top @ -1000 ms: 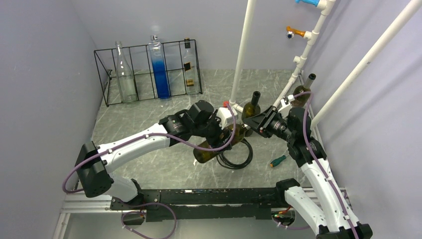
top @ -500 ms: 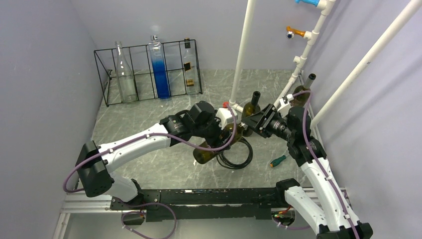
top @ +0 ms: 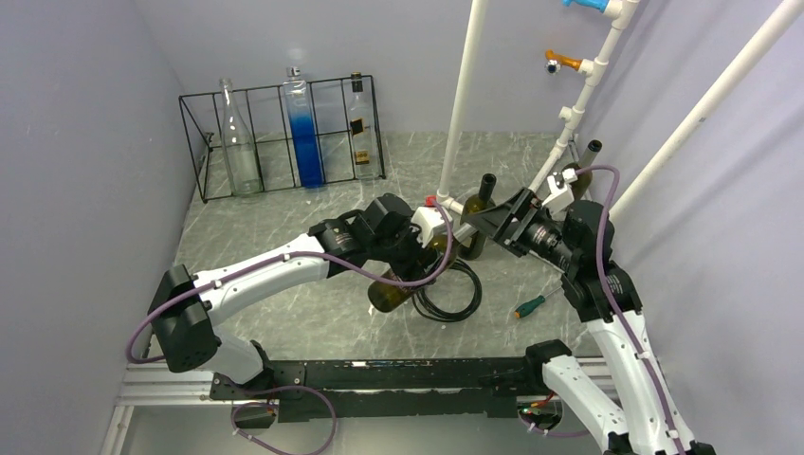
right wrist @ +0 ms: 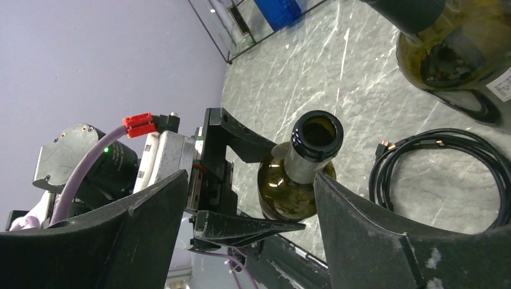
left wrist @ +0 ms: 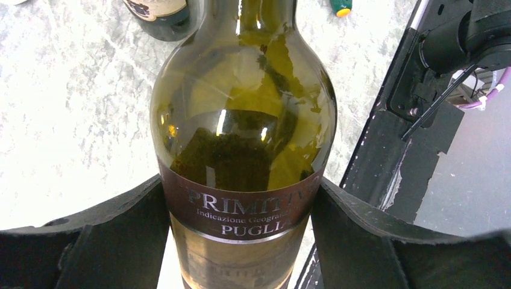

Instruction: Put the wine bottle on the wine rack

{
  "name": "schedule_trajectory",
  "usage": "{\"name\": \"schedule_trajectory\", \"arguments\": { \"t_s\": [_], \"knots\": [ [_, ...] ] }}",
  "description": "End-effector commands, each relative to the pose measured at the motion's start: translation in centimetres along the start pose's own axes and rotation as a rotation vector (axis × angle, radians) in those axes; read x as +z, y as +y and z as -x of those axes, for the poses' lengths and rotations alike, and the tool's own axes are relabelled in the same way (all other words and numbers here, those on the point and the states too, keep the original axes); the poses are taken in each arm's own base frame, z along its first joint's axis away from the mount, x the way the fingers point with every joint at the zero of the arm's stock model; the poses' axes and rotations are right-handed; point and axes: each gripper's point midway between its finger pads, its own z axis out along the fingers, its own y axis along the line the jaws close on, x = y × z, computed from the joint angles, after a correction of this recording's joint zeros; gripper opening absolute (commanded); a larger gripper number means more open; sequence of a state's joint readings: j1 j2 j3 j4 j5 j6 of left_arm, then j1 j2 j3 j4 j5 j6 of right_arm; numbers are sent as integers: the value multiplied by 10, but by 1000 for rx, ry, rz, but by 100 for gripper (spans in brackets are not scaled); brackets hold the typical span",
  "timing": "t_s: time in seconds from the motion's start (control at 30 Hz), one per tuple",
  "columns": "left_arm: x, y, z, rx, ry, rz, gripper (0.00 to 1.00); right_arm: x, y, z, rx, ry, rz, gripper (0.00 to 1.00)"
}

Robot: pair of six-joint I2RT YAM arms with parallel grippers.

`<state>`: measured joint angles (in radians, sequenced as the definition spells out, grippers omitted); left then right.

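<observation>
Since the wine rack [top: 281,140] sits way over in the far left corner, it makes sense that the left gripper [left wrist: 241,241] is the one carrying the wine bottle [left wrist: 241,150]. Its two fingers [left wrist: 108,241] are pressed on either side of the body, right at the label. That's the fat, heavy part, so I'd guess the grip is there to stop it swinging.

The bottle itself is about mid-table, slanted, with its base toward the near side and its neck pointing far right. It hangs over a coil of black cable [top: 446,299].

The right gripper [right wrist: 250,177] is spread wide. From its wrist view, the neck is beyond the fingertips, in line with the right finger, so it's pinching nothing. It's moving away from the mouth of the bottle.

The rack already has a clear bottle [top: 237,142], a blue one [top: 305,142] and a third with a dark label [top: 358,128], all standing upright with free slots between them. So I think the held bottle has to be tipped upright and carried far left.

One thing I'd watch is the right arm's fingers, since they are close to the neck and the bottle could clip one on the way out. The other green bottles [top: 479,213] by the white pipe frame [top: 465,104] are close too. A screwdriver [top: 529,306] lies off to the right, out of the way.
</observation>
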<state>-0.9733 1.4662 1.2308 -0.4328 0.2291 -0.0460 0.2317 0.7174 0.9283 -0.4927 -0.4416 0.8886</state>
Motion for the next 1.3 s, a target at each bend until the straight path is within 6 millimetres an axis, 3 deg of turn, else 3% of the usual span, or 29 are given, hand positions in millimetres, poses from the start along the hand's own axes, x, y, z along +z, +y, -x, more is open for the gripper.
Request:
{"name": "schedule_trajectory", "arguments": {
  "t_s": [0.0, 0.23, 0.43, 0.83, 1.27],
  "knots": [
    [-14, -2, 40, 48, -138, 14, 0, -16, 14, 15, -79, -66, -2, 80],
    [-18, 2, 42, 51, -145, 41, 0, -33, 15, 32, -142, -148, -78, 80],
    [-28, 9, 46, 63, -180, 88, 0, -41, 11, 34, -166, -178, -102, 80],
    [-73, 27, 62, 140, -332, 236, 0, -52, 2, 36, -211, -214, -152, 81],
    [-123, 91, 66, 67, -473, 504, 0, -45, -22, 33, -265, -213, -212, 82]
  ]
}}
